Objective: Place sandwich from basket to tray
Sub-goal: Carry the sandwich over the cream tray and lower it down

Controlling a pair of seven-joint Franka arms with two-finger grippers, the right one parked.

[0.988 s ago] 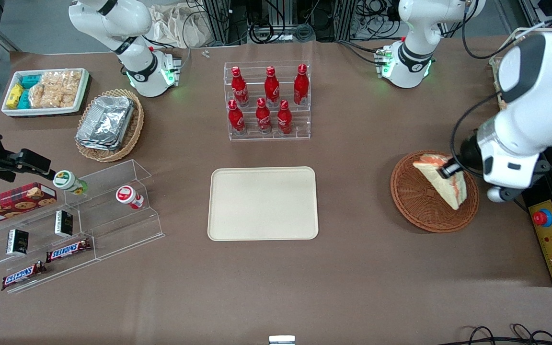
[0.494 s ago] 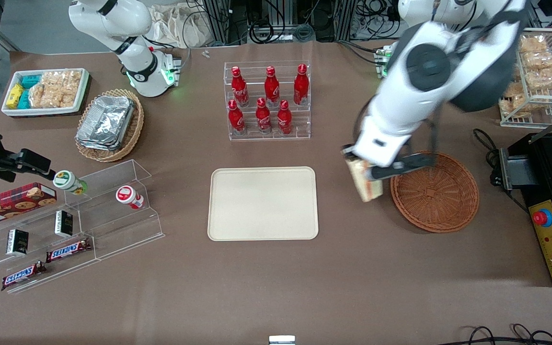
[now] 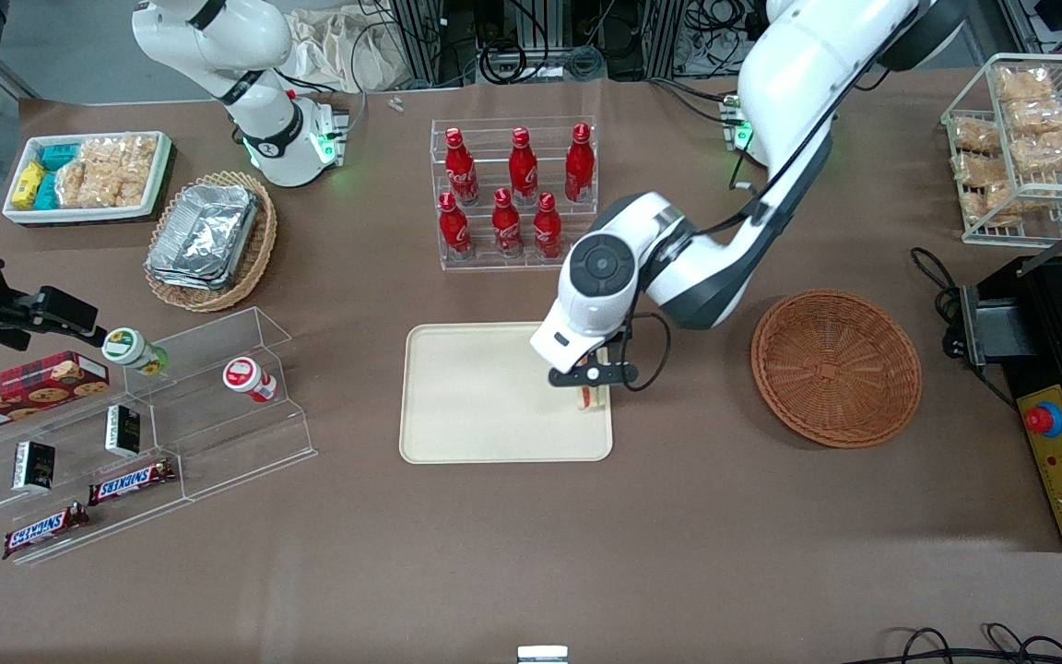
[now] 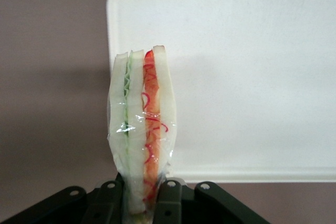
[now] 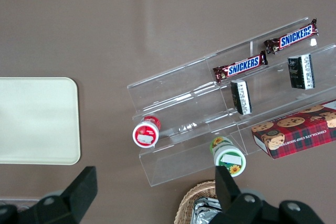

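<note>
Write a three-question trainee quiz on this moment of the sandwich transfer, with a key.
1. True or false: the sandwich lies in the basket.
2. The hand hangs above which item? A) the tray B) the bottle rack C) the foil containers
3. Fill in: the hand is shut on the ____.

Key: 1 false, the basket holds nothing; 2 A, over the tray's edge nearest the basket; 3 sandwich, held edge-on with its filling layers showing.

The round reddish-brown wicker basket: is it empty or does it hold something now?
Empty. The round reddish-brown wicker basket shows only bare weave; the end effector holds the triangular white-bread sandwich over the cream-beige tray.
</note>
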